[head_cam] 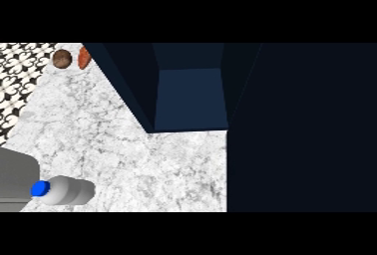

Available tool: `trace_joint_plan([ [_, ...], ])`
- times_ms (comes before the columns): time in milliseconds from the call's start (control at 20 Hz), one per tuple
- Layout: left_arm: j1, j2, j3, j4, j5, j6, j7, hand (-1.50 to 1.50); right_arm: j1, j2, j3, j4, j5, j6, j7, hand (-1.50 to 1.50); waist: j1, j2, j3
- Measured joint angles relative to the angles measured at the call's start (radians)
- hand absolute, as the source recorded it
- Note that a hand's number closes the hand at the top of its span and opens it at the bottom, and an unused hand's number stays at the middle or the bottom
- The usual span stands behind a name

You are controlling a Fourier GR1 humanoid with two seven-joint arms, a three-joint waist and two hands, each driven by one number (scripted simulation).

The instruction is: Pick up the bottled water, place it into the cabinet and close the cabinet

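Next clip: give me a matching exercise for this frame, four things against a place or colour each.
Things:
1 bottled water
2 cabinet
3 brown round item
4 counter

Descriptions:
a dark blue, top centre
b white marbled surface
c lower left, blue cap
d upper left corner

Pairs: 1-c, 2-a, 3-d, 4-b

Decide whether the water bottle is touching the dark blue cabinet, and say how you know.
Apart. The head view shows bare marble counter between the water bottle, standing at lower left, and the dark blue cabinet.
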Motion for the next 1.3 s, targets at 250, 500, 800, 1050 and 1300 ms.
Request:
trace_joint_plan([
  [250, -0.068, -0.093, 0.010, 0.017, -0.156, -0.017, -0.003, -1.50, 0.024, 0.006, 0.008, 0.005, -0.012, 0.014, -0.020, -1.50, 0.004, -0.002, 0.005],
  [500, -0.128, -0.172, 0.021, 0.026, -0.304, -0.011, 0.000, -1.50, 0.044, 0.001, -0.005, 0.012, -0.025, 0.040, -0.054, -1.50, 0.002, -0.004, 0.009],
  [800, -0.180, -0.237, 0.038, 0.049, -0.462, -0.011, -0.016, -1.50, 0.069, 0.003, -0.003, 0.019, -0.038, 0.061, -0.090, -1.50, -0.004, -0.004, 0.012],
  [1050, -0.258, -0.302, 0.003, 0.163, -0.593, -0.013, -0.047, -1.50, 0.087, -0.003, 0.001, 0.022, -0.047, 0.076, -0.114, -1.50, -0.017, 0.008, -0.003],
  [1300, -0.346, -0.336, -0.009, 0.308, -0.759, -0.002, -0.128, -1.50, 0.121, -0.016, -0.011, 0.022, -0.061, 0.095, -0.133, -1.50, -0.016, 0.014, -0.013],
])
